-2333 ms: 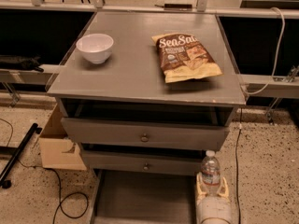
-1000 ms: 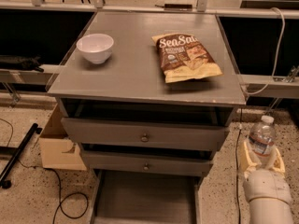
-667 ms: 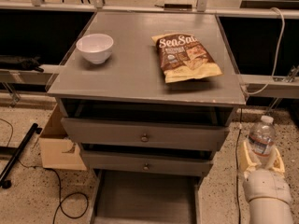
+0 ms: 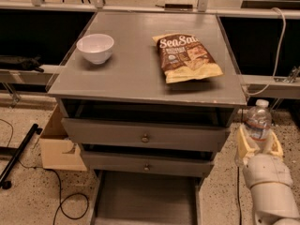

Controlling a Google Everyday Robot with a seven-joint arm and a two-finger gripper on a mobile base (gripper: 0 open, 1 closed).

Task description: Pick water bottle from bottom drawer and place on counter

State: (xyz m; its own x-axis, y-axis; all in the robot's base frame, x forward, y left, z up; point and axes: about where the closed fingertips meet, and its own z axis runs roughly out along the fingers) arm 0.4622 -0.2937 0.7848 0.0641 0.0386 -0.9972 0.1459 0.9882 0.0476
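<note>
The water bottle (image 4: 257,123), clear with a white cap and a reddish label band, stands upright in my gripper (image 4: 258,143), which is shut on it. Bottle and gripper hang to the right of the cabinet, just below the level of the counter (image 4: 136,74). The bottom drawer (image 4: 145,200) is pulled out at the lower middle, its grey floor bare.
A white bowl (image 4: 95,48) sits at the counter's left rear and a Sea Salt snack bag (image 4: 186,56) at its right. Two knobbed drawer fronts (image 4: 145,136) stand slightly ajar. A cardboard box (image 4: 58,146) and cables lie on the floor to the left.
From above the bottom drawer's right side, the gripper carried the bottle right and upward, out beside the cabinet. Over the last second it has moved further up.
</note>
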